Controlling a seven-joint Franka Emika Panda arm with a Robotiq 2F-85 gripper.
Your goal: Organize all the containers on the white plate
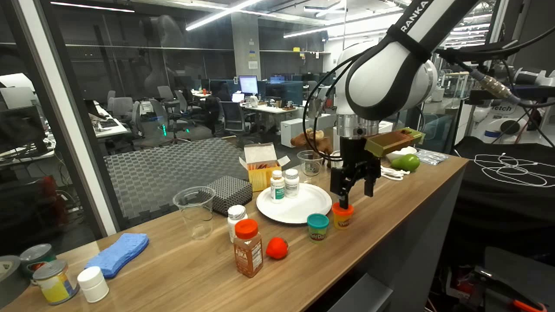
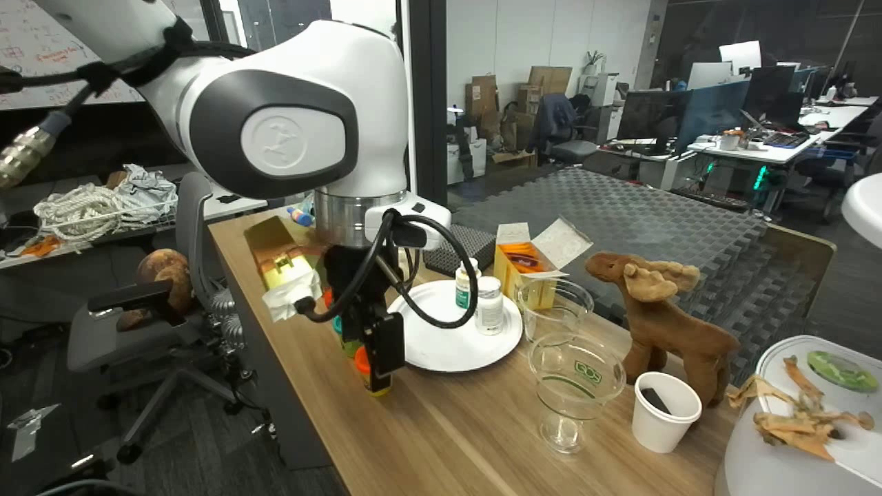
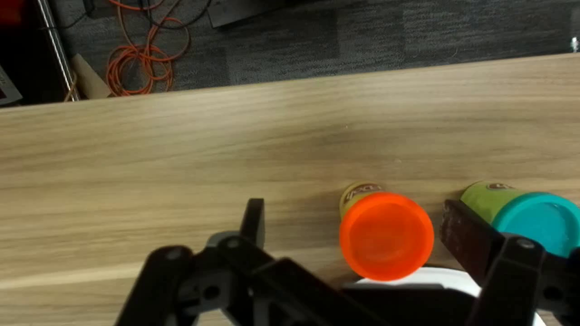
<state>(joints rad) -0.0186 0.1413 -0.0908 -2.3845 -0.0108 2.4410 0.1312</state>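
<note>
The white plate [image 1: 277, 213] lies on the wooden table with two white pill bottles [image 1: 278, 187] [image 1: 292, 183] standing on it. A yellow tub with an orange lid [image 1: 342, 216] stands just off the plate's edge. It shows in the wrist view [image 3: 386, 236] between my fingers. A green tub with a teal lid [image 1: 318, 227] stands beside it. In the wrist view its lid [image 3: 539, 224] is partly behind my right-hand finger. My gripper [image 3: 355, 219] is open around and above the orange lid, with gaps on both sides. A white bottle [image 1: 236, 221] and a red-lidded spice jar [image 1: 248, 251] stand off the plate.
A red ball-like object [image 1: 277, 248] is near the spice jar. Clear cups [image 1: 196, 216], a yellow box [image 1: 260, 177] and a black mesh block [image 1: 230, 193] stand around the plate. A blue sponge [image 1: 118, 254], cans [image 1: 55, 284] and a white jar [image 1: 93, 284] are at the table's far end.
</note>
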